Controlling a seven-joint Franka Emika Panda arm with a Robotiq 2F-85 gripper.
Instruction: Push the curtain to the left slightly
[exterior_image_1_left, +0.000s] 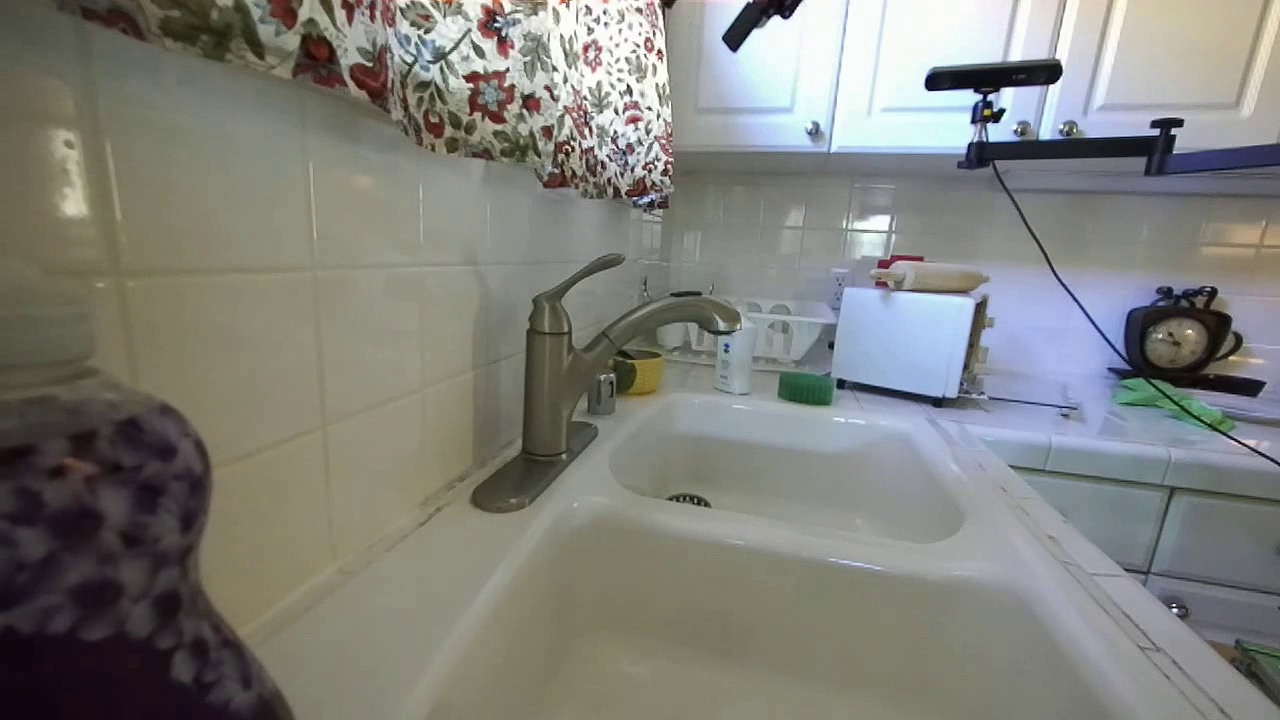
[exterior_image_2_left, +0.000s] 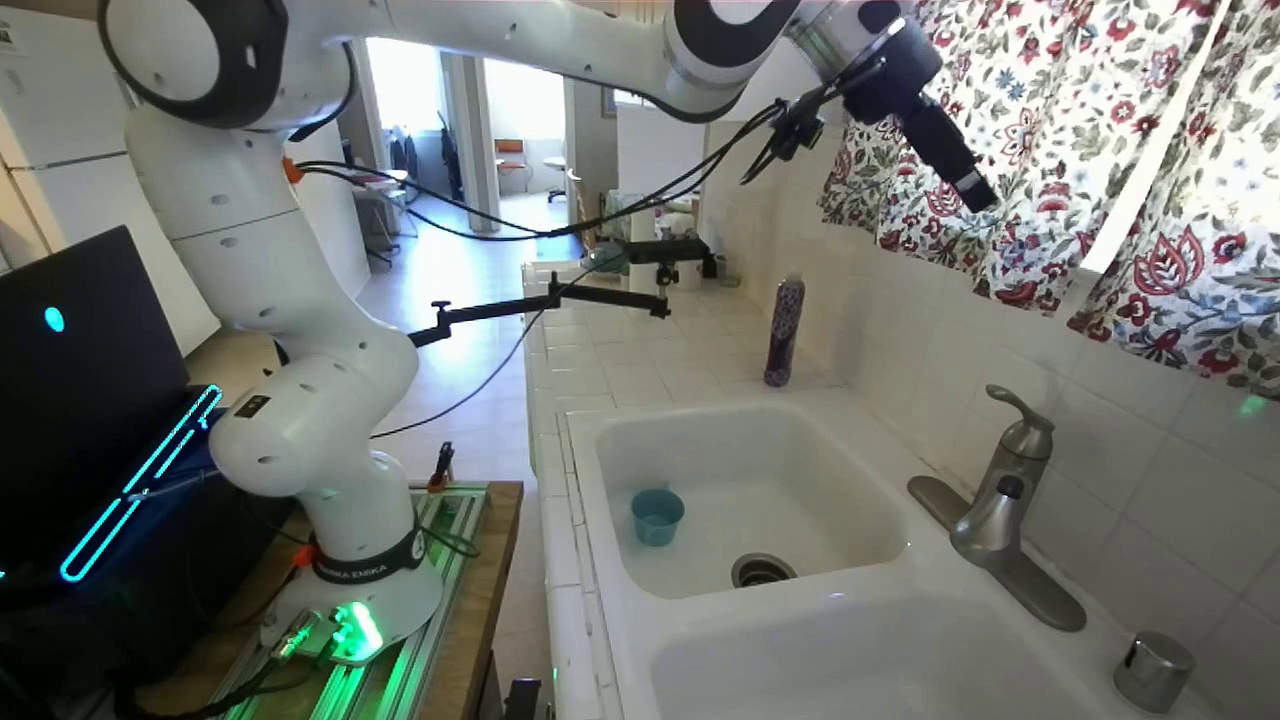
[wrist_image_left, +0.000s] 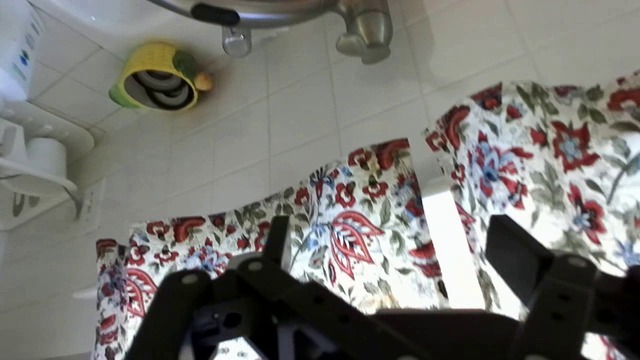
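Observation:
The curtain is white with red, blue and green flowers and hangs in two panels with a bright narrow gap between them. In an exterior view the panel (exterior_image_2_left: 1050, 130) behind my gripper (exterior_image_2_left: 975, 190) and the nearer panel (exterior_image_2_left: 1190, 270) both show. The wrist view is upside down; it shows one panel (wrist_image_left: 350, 225) on the left and one (wrist_image_left: 555, 155) on the right. My gripper (wrist_image_left: 390, 237) is open there, its fingers apart and spanning the gap, with nothing between them. I cannot tell if a finger touches the cloth. The curtain (exterior_image_1_left: 490, 90) also hangs at the top of an exterior view.
Below the curtain are the tiled wall (exterior_image_2_left: 1100, 430), the faucet (exterior_image_2_left: 1000, 500) and the double sink (exterior_image_2_left: 740, 420) holding a teal cup (exterior_image_2_left: 657, 516). A purple bottle (exterior_image_2_left: 785, 330) stands by the wall. A yellow pot (exterior_image_1_left: 645, 370) and dish rack (exterior_image_1_left: 790, 325) stand beyond the faucet.

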